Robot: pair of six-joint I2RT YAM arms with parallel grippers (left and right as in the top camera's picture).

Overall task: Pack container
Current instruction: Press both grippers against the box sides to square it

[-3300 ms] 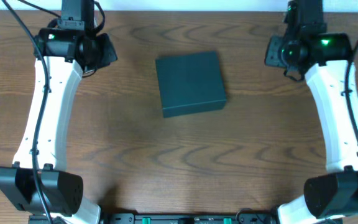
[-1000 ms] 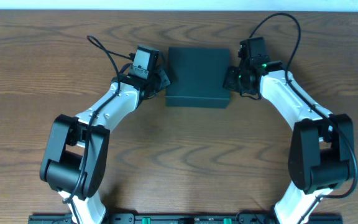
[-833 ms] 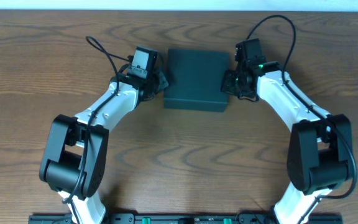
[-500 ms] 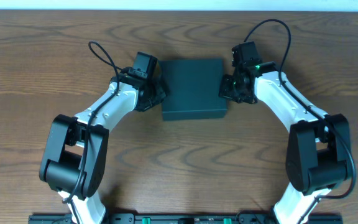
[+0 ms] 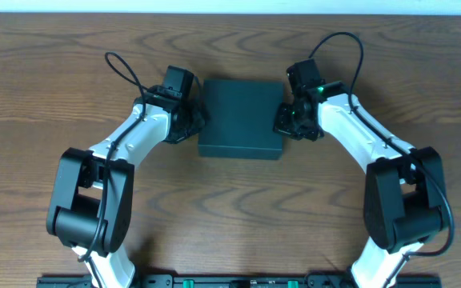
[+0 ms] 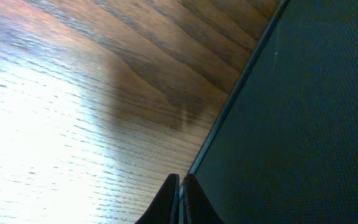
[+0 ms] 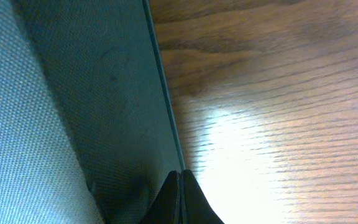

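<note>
The dark teal-green container (image 5: 241,118) lies closed on the wooden table, in the middle toward the far side. My left gripper (image 5: 195,122) is shut and presses against the container's left side; in the left wrist view its tips (image 6: 181,183) meet at the container's lower edge (image 6: 303,124). My right gripper (image 5: 285,120) is shut and presses against the container's right side; in the right wrist view its tips (image 7: 180,177) touch the container's wall (image 7: 104,93) at the table line. The two grippers squeeze the box between them. No snack packets are in view.
The wooden table (image 5: 238,216) spreads around the container. Both arms' black cables (image 5: 122,68) loop above the wrists. A white wall strip runs along the table's far edge.
Both arms came from the far corners to the container's sides. Over the last second the container slid toward the front and a little left, pinched between the two shut grippers.
</note>
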